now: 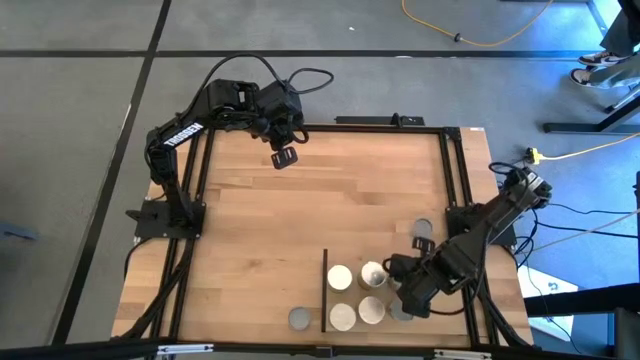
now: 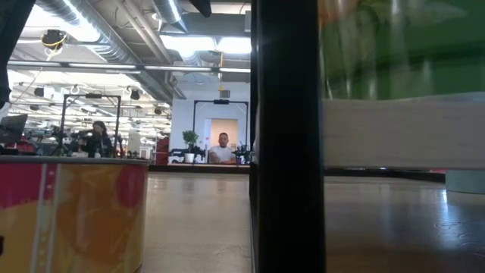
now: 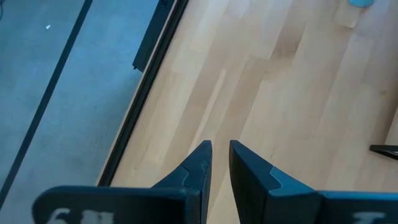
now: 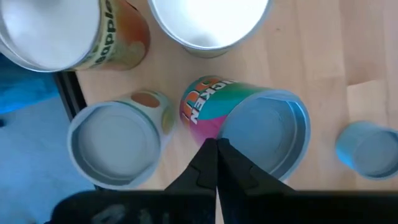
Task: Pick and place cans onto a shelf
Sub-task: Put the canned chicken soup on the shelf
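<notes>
Several small round cans stand near the table's front edge, right of a thin black strip (image 1: 325,290) that edges the shelf (image 1: 352,294); one grey-topped can (image 1: 300,319) stands left of it. My right gripper (image 1: 395,270) (image 4: 216,149) is shut and points down over this cluster. Its tips are above a can with a pink, teal and orange side (image 4: 261,127). Around that one stand a can with an orange-and-yellow side (image 4: 56,31), a white-topped can (image 4: 208,22) and a grey-topped can (image 4: 118,143). My left gripper (image 1: 283,157) (image 3: 221,148) hangs over the far left of the table, open by a narrow gap, with nothing in it. My right gripper's shut fingertips (image 4: 208,155) come from above. They stand over the colourful can's side close to its rim (image 4: 214,127). I cannot tell whether they touch it. The can stands upright on the wood.
Black frame rails (image 1: 455,170) run along the table's edges. One grey can stands by the right rail, and another can (image 1: 403,312) stands at the front right. In the low view a red-and-orange can (image 2: 76,216) and a black post (image 2: 288,136) stand close by; people sit far off.
</notes>
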Available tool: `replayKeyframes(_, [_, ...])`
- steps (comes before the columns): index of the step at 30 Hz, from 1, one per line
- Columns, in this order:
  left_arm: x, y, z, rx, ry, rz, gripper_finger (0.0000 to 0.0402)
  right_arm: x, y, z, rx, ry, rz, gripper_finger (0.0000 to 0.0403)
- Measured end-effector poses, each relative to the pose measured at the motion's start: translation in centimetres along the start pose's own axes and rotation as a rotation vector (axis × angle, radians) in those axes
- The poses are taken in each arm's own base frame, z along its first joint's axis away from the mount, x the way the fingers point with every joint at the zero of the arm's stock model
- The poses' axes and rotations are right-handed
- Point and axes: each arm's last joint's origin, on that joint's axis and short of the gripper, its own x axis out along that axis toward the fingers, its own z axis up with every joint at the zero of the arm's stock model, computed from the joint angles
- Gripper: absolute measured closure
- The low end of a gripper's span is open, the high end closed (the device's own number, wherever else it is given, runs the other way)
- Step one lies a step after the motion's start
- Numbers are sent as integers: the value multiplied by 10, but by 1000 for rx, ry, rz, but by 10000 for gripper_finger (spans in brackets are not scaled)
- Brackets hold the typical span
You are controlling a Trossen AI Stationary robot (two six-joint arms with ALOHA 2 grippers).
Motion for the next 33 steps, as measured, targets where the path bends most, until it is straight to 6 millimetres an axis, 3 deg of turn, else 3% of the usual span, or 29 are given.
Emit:
replayKeyframes(10, [0,0,0,0,0,0,352,18,10,3,-5,50,-17,403])
replayKeyframes(33, [0,0,0,2,0,0,352,18,13,4,-8,74,32,371])
